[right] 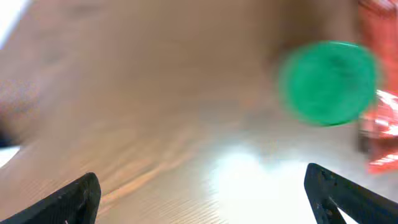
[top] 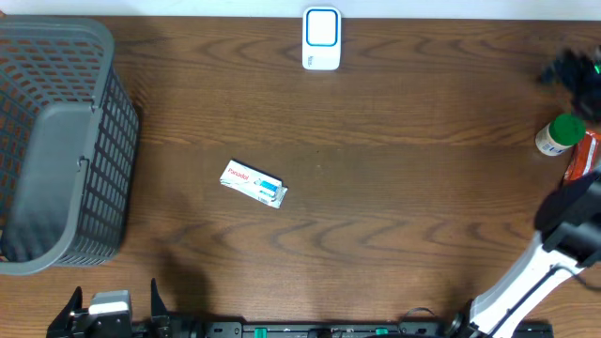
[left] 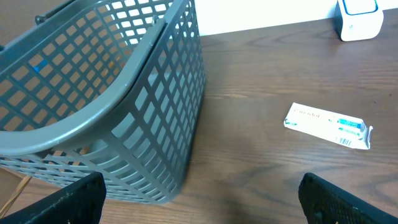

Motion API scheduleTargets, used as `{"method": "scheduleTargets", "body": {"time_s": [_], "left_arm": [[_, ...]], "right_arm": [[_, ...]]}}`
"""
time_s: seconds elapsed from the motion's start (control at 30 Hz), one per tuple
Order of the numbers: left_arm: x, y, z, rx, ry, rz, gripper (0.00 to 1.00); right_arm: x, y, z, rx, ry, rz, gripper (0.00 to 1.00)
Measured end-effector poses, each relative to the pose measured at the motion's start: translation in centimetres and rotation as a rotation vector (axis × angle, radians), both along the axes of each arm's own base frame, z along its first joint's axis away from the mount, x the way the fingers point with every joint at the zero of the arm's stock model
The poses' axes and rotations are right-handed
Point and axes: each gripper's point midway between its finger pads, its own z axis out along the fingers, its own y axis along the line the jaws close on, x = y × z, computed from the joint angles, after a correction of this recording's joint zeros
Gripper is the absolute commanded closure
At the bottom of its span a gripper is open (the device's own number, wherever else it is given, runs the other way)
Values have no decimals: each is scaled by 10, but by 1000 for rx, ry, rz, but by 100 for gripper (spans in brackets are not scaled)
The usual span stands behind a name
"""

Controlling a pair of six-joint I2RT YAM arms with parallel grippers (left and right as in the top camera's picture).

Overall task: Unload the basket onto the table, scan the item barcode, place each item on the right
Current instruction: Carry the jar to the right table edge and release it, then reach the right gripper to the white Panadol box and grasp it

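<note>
A dark wooden surface (top: 394, 188) was seen from above. A small white box (top: 253, 184) with red lettering and a blue-green patch lay flat on it, a little left of centre, turned at a slight angle and touched by nothing. In the left wrist view, a barcode (left: 344, 141) showed on the box's top face near its right end. A white scanner (top: 321, 38) with a blue-ringed face stood at the far edge of the surface, well apart from the box. A grey mesh basket (top: 113, 160) filled the far left.

At the right edge stood a white bottle (top: 561, 134) with a green cap, just beside a red packet (top: 584, 155).

The left claw (left: 200, 202) sat at the near left edge, its jaws spread wide and empty, facing the basket and the box. The right claw (right: 199, 199) hung above the surface near the green-capped bottle, jaws also spread wide with nothing between them. Its view was blurred.
</note>
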Motion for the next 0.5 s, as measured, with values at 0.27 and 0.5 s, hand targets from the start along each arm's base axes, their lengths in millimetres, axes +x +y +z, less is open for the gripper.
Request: {"method": "scheduleTargets", "body": {"time_s": [0.27, 0.5], "left_arm": [[0, 0, 0, 0, 0, 0, 1], [0, 0, 0, 1, 0, 0, 1]], "right_arm": [[-7, 278, 58, -34, -147, 791, 1], [-50, 421, -4, -69, -64, 1254, 1]]}}
